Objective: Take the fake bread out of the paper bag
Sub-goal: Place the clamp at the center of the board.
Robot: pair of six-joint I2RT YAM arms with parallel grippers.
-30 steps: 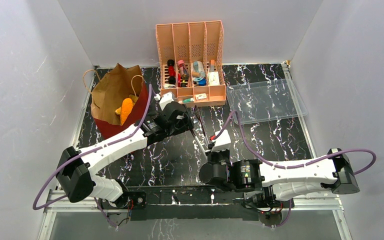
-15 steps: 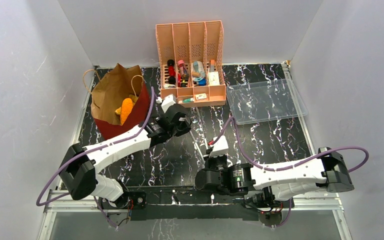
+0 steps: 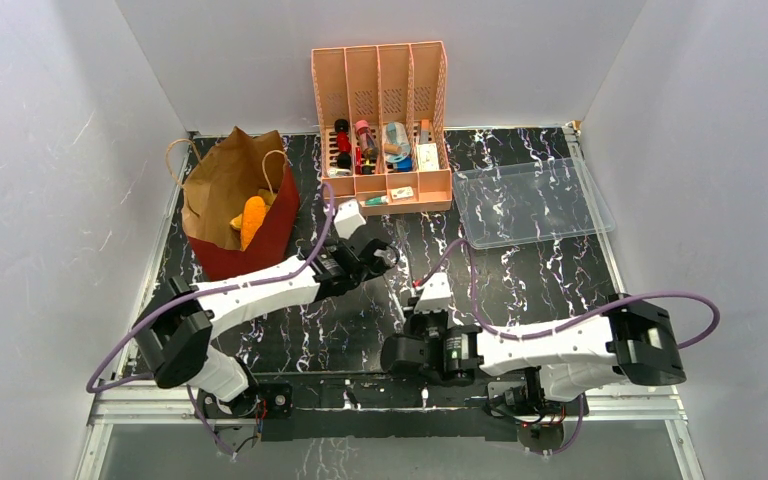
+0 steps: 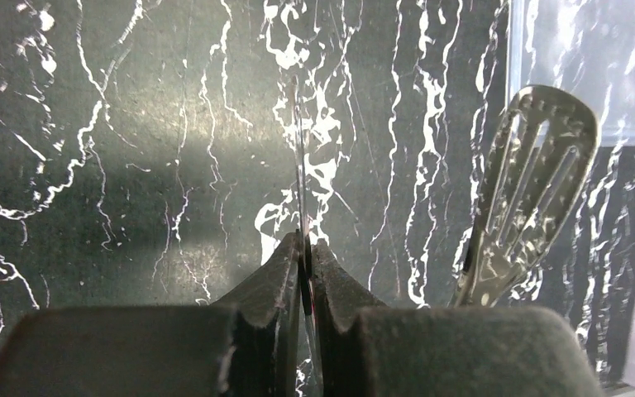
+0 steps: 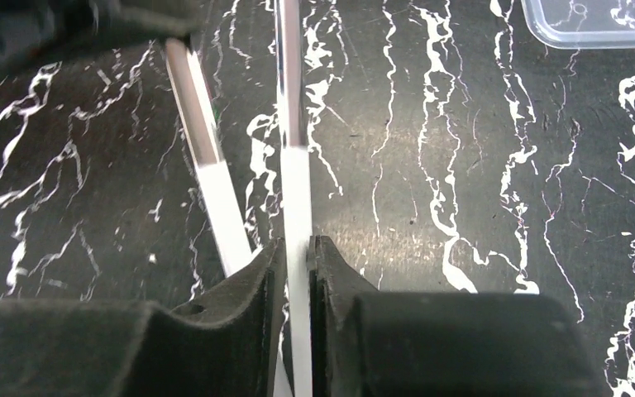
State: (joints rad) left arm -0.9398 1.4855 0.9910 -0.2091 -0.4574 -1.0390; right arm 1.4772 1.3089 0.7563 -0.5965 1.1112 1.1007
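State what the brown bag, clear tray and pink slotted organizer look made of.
Tall brown-and-red bag: matte kraft paper, creased. Clear flat tray: glossy transparent plastic; the marbled tabletop shows through. Pink slotted organizer: probably rigid moulded plastic, smooth, with perforated dividers.

We've got bread [image 3: 252,221] in the paper bag [image 3: 222,190] far left, organizer [image 3: 381,120] behind centre, tray [image 3: 532,201] right, tongs [image 4: 537,165] nearer front.

The paper bag [image 3: 218,180] stands open-mouthed to the left of the pink organizer [image 3: 380,70], close to it but apart. It is brown kraft above and red below, with thin loop handles. The fake bread [image 3: 252,220] lies inside its mouth, an orange piece beside a smaller yellowish one.
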